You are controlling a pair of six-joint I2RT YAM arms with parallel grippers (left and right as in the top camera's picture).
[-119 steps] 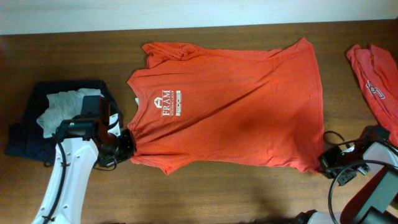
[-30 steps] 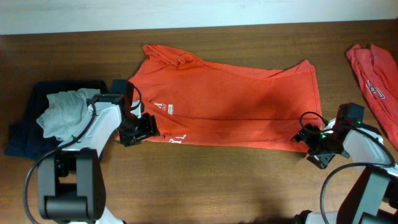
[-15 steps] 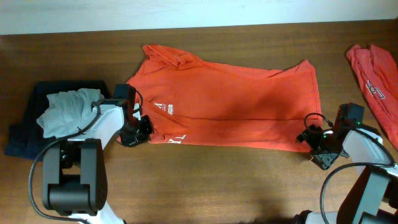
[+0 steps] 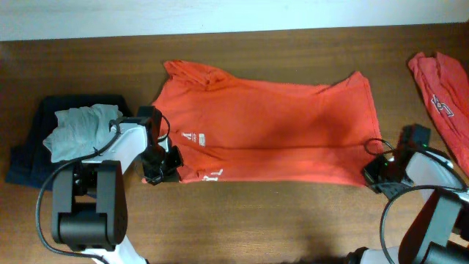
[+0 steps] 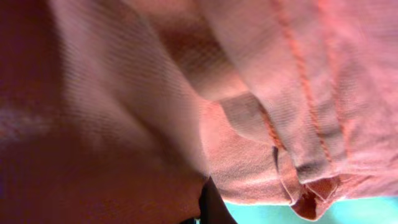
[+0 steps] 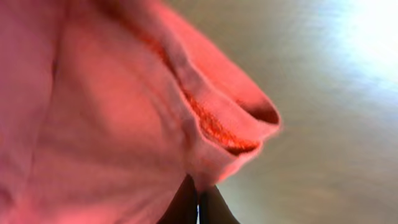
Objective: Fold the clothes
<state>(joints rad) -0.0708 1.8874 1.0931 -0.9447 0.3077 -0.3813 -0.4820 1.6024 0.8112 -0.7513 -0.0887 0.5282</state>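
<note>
Dark wooden tabletop (image 4: 278, 220) ran below a strip of white wall (image 4: 220, 15). Out beyond the left pincer (image 4: 163, 165), on its outer side, lay a dark garment (image 4: 29, 158) with a grey cloth (image 4: 77, 132) on top.

The left pincer was clamped on the near corner of the orange-red T-shirt (image 4: 278, 132), which lay doubled lengthwise and stretched from this pincer across to the other. The left wrist view showed only a thin bunch of stitched edge in the bite. That judged risky: one layer could slip free on a lift, and the fold would fall open.

A rumpled sleeve (image 4: 192, 73) lay on the far side of that pincer, and it might crease under the next fold.

The right pincer (image 4: 375, 172) was likewise closed on the hem corner, again by a small nip. Uneven pulling between the two could skew the edge.

Past the right pincer, well apart, waited a second orange-red T-shirt (image 4: 440, 92).
</note>
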